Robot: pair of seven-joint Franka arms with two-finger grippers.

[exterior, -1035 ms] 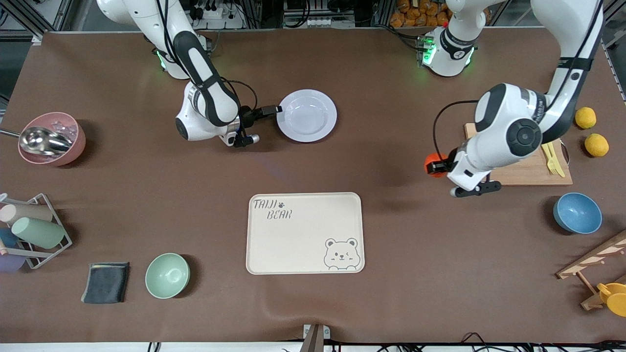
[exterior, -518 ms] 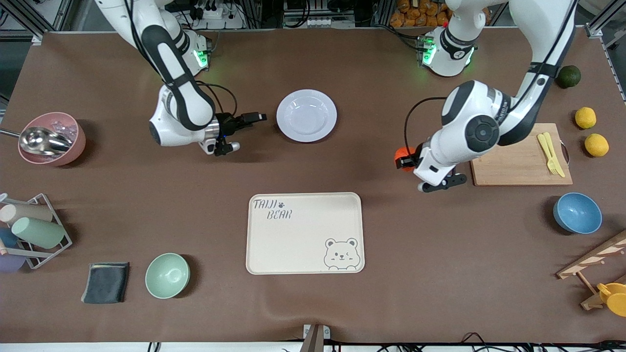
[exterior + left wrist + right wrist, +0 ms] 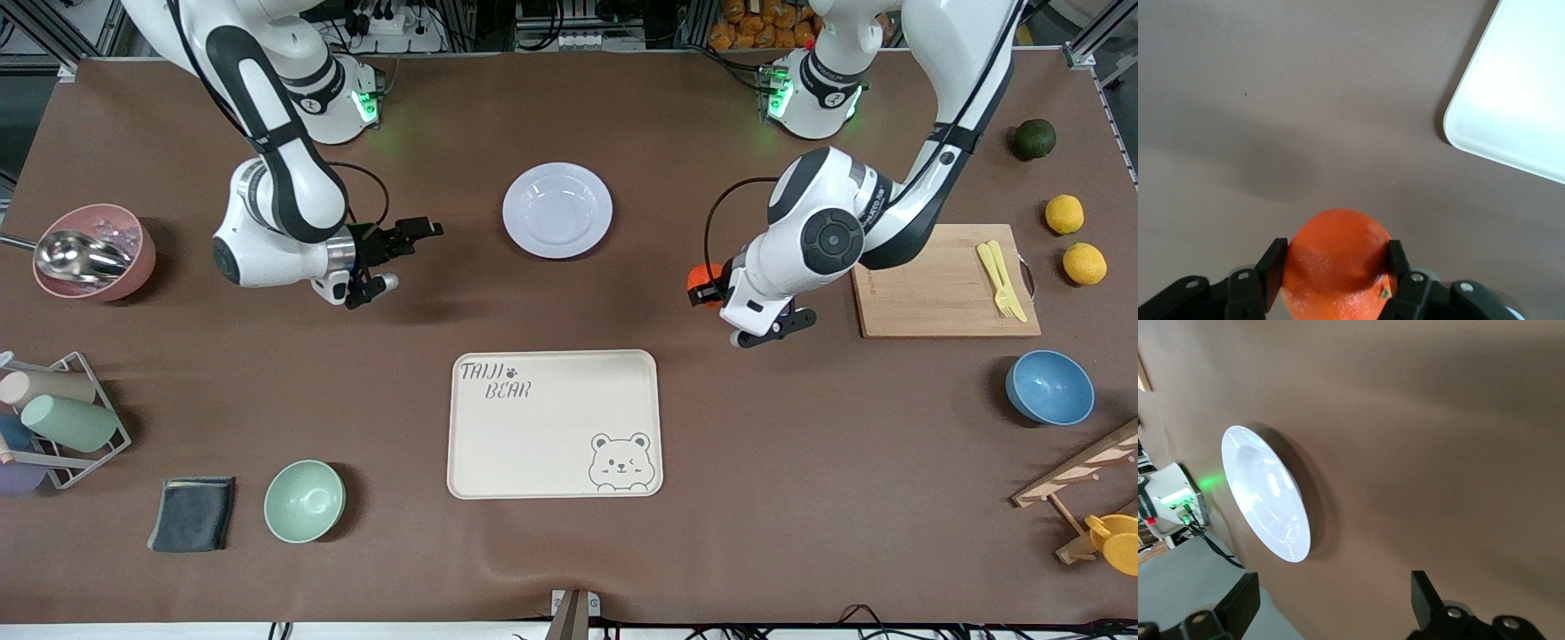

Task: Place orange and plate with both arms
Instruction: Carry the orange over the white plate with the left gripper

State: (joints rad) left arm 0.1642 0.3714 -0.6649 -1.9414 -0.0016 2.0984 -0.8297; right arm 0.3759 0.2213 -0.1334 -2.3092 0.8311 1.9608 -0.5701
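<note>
Both arms are shifting toward the right arm's end: the left gripper [image 3: 704, 286], clamped on the orange [image 3: 709, 277], is closing on the tray [image 3: 553, 425]. Meanwhile the right gripper [image 3: 411, 236], fingers apart and empty, is backing away from the plate [image 3: 557, 211], which sits placed on the table.

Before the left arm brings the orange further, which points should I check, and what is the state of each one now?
1. Left gripper shut on the orange, a finger on each side: ok.
2. Orange is up over bare table, not yet over the plate: ok.
3. Plate lies flat with nothing in it: ok.
4. Right gripper open, holding nothing, apart from the plate's rim: ok.
5. Tray nearer the front camera has nothing on it: ok.
6. How firm the grip is: cannot tell.
</note>
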